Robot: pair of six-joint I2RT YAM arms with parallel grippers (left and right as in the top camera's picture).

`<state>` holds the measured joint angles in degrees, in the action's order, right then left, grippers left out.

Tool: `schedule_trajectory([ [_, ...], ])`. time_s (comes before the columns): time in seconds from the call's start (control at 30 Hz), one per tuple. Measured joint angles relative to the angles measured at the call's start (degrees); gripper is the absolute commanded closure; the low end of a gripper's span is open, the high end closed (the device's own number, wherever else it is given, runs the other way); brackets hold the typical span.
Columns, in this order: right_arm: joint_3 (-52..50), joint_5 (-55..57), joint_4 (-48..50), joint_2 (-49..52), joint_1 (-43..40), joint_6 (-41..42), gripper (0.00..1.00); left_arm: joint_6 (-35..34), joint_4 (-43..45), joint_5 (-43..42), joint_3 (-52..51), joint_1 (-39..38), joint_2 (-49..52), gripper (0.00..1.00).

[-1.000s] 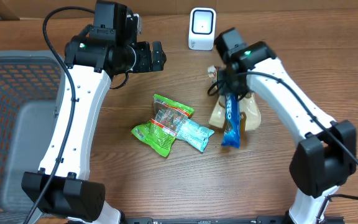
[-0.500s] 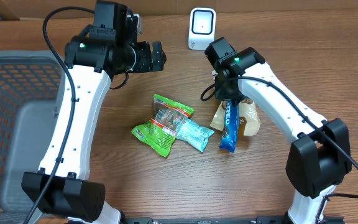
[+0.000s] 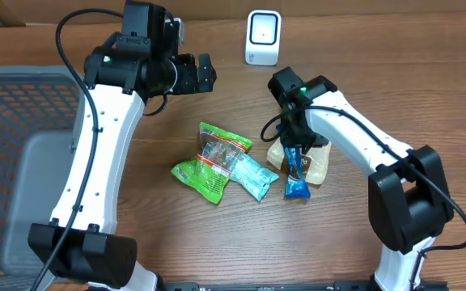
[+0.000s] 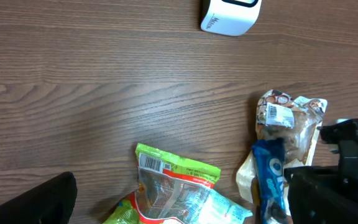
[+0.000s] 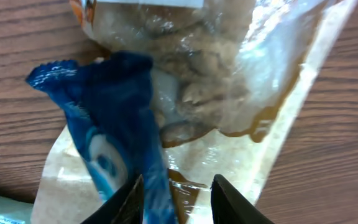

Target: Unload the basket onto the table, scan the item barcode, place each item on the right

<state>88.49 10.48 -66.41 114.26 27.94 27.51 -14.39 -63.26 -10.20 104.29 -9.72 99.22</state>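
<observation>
A clear snack bag (image 3: 319, 166) lies on the table with a blue cookie packet (image 3: 296, 182) draped over its left side. My right gripper (image 3: 295, 150) points down right above them, open. In the right wrist view its fingers (image 5: 232, 199) stand apart over the clear bag (image 5: 229, 74), and the blue packet (image 5: 114, 124) rests against the left one. The white barcode scanner (image 3: 263, 37) stands at the back. My left gripper (image 3: 205, 73) hovers wide open at the back left, holding nothing. It looks down on a green packet (image 4: 176, 183) with its barcode showing.
A green snack packet (image 3: 214, 159) and a light blue packet (image 3: 255, 176) lie overlapping at mid-table. A grey mesh basket (image 3: 6, 113) fills the left side. The right arm (image 4: 344, 165) shows at the right edge of the left wrist view.
My right gripper came down and towards the front with the blue packet and the clear bag, set them on the table, and its jaws parted. The left arm stayed still.
</observation>
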Motion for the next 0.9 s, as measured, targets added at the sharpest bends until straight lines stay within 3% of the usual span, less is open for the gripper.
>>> schedule_trajectory([
  [0.5, -4.7, -9.3, 10.3, 0.7, -0.1, -2.6, 0.58, 0.0, 0.0, 0.0, 0.0, 0.0, 0.0, 0.00],
  [0.7, -4.7, -19.6, 10.2, 0.7, -0.3, -10.5, 0.43, 0.0, 0.0, 0.0, 0.0, 0.0, 0.0, 0.00],
  [0.9, -5.0, -25.0, 10.3, 0.8, -1.0, -14.5, 0.41, 0.0, 0.0, 0.0, 0.0, 0.0, 0.0, 0.00],
])
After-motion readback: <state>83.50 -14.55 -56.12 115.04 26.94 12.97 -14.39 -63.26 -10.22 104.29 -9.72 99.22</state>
